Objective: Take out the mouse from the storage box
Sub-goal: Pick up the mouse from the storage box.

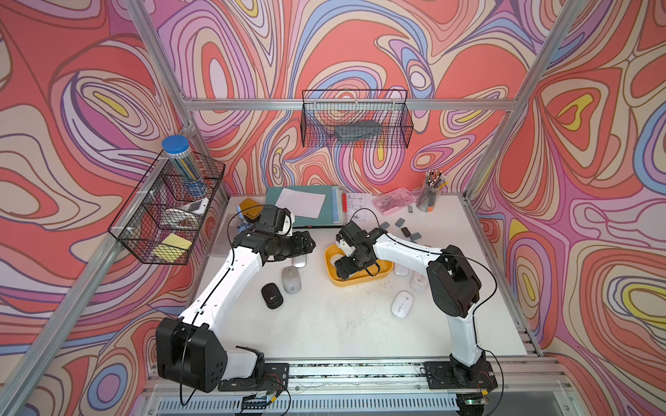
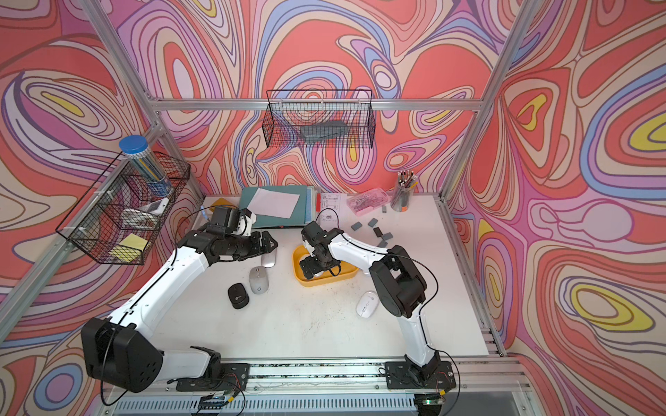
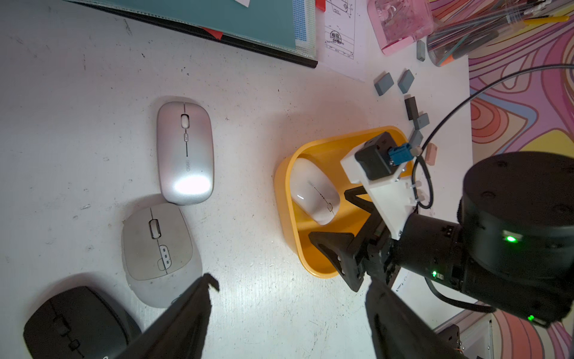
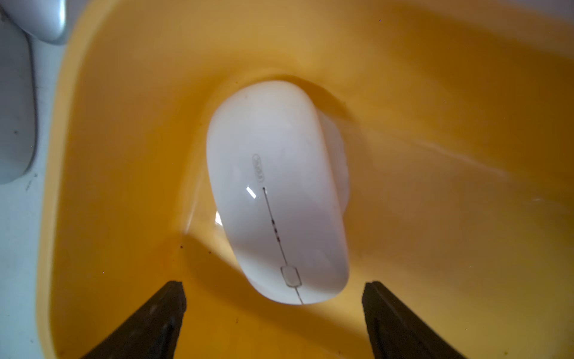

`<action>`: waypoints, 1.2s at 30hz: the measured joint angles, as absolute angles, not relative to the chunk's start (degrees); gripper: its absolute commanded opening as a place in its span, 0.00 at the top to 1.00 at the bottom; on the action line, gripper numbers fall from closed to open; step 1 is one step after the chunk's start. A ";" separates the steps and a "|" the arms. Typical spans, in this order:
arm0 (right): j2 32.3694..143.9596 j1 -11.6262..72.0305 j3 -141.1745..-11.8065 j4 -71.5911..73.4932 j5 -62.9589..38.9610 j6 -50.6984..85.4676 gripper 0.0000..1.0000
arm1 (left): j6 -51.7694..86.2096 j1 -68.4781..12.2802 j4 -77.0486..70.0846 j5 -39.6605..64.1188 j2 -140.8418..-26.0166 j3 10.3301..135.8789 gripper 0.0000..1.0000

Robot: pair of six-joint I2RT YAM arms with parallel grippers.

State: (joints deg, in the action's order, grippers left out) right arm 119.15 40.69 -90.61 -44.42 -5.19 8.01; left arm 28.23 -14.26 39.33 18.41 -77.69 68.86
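On the counter (image 1: 342, 324), at the left side, a black mouse (image 1: 271, 295) lies just beside a grey mouse (image 1: 291, 280). A silver mouse (image 1: 299, 262) lies next, toward the rear, its end touching or almost touching the grey one in the left wrist view. The left pincer (image 3: 290, 281) hangs above this group. Its fingers (image 3: 198, 298) stand apart with nothing between them, and they touch no mouse.

Right of centre sits the storage box (image 1: 360, 282), a mustard-yellow tub resting flat on the counter. One white mouse (image 4: 276, 186) lies inside it, top side up, close to the wall at one end. The right pincer (image 4: 275, 284) reaches down into the box. Its jaws are spread wide on either side of the wheel end of that mouse, and both fingertips (image 4: 174, 295) are clear of the shell, so no grip is made.

Further right, a second white mouse (image 1: 402, 304) lies on the counter, apart from the box and near the right arm.
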 measured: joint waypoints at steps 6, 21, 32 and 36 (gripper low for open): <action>121.99 41.08 -92.18 -44.82 -1.83 6.83 0.09 | 27.88 -14.26 39.40 18.20 -77.69 68.86 0.18; 121.93 40.69 -92.03 -46.11 21.08 9.47 0.08 | 27.83 -14.26 39.42 17.96 -77.69 68.86 0.19; 121.27 34.81 -94.30 -43.62 23.35 17.82 0.09 | 27.83 -14.26 39.44 17.80 -77.69 68.86 0.19; 118.65 35.03 -94.67 -43.79 16.71 23.99 0.10 | 27.83 -14.26 39.44 17.80 -77.69 68.86 0.19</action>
State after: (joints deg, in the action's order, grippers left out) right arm 118.65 35.03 -94.67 -43.79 16.71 23.99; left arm 27.83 -14.26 39.44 17.80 -77.69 68.86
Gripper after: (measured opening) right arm 0.905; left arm 0.814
